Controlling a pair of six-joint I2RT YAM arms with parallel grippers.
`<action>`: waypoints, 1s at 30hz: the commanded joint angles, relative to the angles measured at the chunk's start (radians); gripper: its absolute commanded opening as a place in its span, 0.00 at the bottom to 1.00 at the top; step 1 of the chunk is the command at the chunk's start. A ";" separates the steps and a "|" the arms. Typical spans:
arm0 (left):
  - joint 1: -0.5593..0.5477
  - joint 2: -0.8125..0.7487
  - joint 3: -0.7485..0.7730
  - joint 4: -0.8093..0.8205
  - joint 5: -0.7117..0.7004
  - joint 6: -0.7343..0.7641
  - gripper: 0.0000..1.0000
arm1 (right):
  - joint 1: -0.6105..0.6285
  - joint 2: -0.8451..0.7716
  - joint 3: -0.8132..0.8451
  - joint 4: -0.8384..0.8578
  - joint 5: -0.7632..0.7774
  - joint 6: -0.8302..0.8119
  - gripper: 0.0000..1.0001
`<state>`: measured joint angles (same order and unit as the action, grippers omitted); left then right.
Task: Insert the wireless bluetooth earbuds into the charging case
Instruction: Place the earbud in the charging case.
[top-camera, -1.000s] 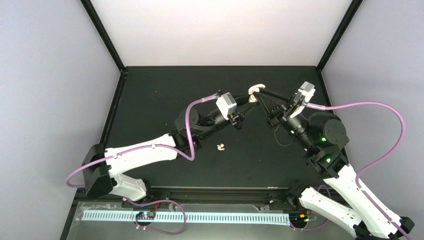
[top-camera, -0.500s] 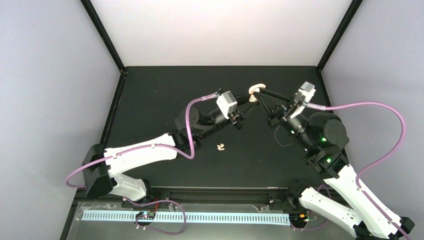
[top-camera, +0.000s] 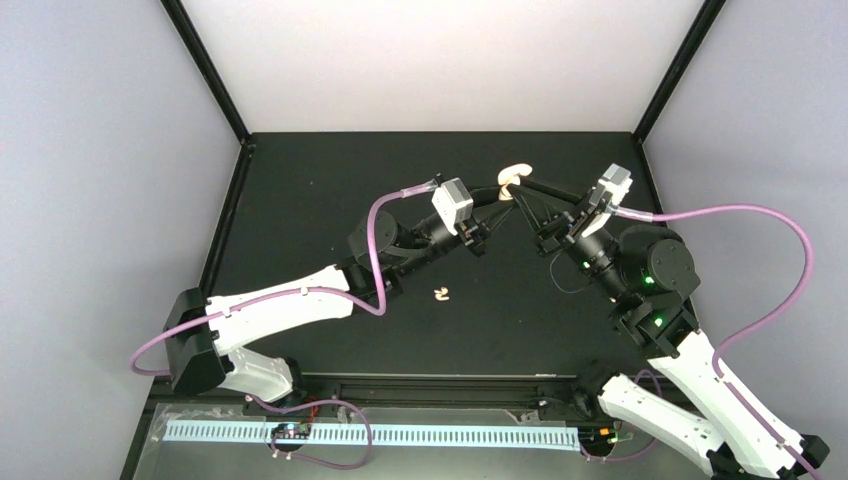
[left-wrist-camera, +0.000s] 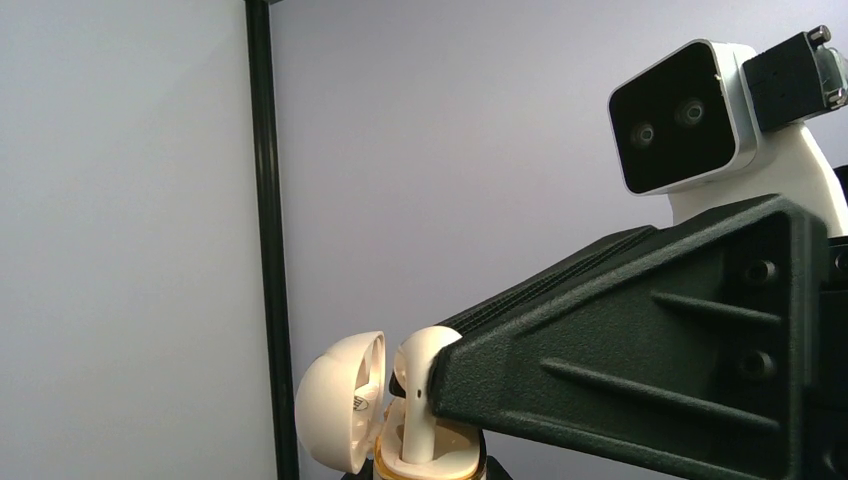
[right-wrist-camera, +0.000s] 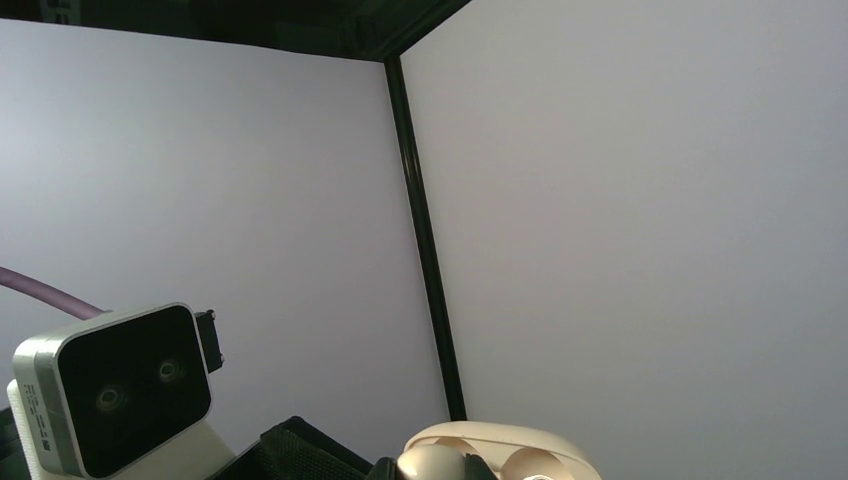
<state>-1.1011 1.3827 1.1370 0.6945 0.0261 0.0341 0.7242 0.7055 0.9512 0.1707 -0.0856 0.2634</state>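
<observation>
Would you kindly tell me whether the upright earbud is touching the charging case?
Touching. The left wrist view shows the earbud standing with its stem sunk into the base of the open charging case, with no gap between them.

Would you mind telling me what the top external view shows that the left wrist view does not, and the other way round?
Only the top external: the whole left arm and right arm, the black table, and something small and cream-coloured lying on it. Only the left wrist: one earbud standing stem-down in the open charging case, a finger of the right gripper against it. Both: that case and the right gripper.
</observation>
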 joint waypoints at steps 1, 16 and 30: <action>-0.005 -0.017 0.050 0.028 -0.005 -0.014 0.02 | 0.002 -0.006 -0.012 -0.017 -0.010 -0.012 0.18; -0.005 -0.016 0.041 0.028 -0.003 -0.022 0.02 | 0.003 -0.010 0.011 -0.036 0.019 -0.002 0.29; -0.003 -0.014 0.040 0.036 -0.011 -0.044 0.02 | 0.003 -0.018 0.025 -0.049 0.029 0.008 0.36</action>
<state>-1.1011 1.3827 1.1374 0.6853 0.0063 0.0040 0.7246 0.6960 0.9573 0.1394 -0.0956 0.2707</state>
